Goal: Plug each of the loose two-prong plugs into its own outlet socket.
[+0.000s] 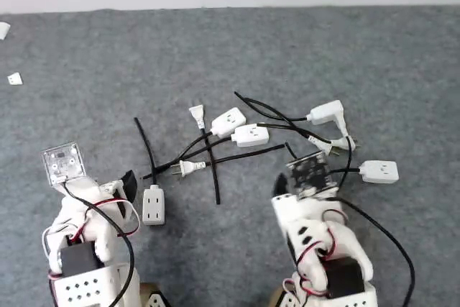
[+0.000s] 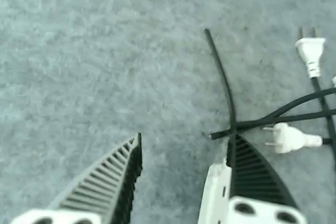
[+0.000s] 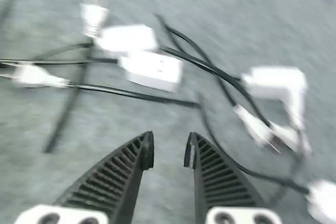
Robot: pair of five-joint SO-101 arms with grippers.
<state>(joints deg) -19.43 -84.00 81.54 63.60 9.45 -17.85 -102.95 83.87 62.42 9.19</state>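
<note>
Central socket (image 1: pixel 251 134) as landmark: white, flat on the grey counter (image 1: pixel 359 55), touching a second socket (image 1: pixel 228 121) just up and left of it. Well down and left of the central socket, the left pincer (image 2: pixel 186 140), spread wide, nothing between its fingers, low over bare counter. Just beside one finger (image 2: pixel 252 171), a third socket (image 1: pixel 153 205), white, slots up, with a black cord leading off it away from the arm. Between that third socket and the central socket, a near plug (image 1: pixel 188 169), two-pronged, loose, prongs pointing away from the central socket, among crossed black cords (image 1: pixel 215 170). Just left of the second socket, a far plug (image 1: pixel 196 114), also loose, prongs pointing away from the arms. Below and slightly right of the central socket, the right pincer (image 3: pixel 169 140), fingers a narrow gap apart, gripping nothing, aimed toward the central socket. Right of the central socket, an L-shaped white piece (image 1: pixel 327 113), plug or socket not clear; just nearer the arms, a small plug (image 1: pixel 327 145); farthest right, a fourth socket (image 1: pixel 379 171), slots showing, nothing in them
</note>
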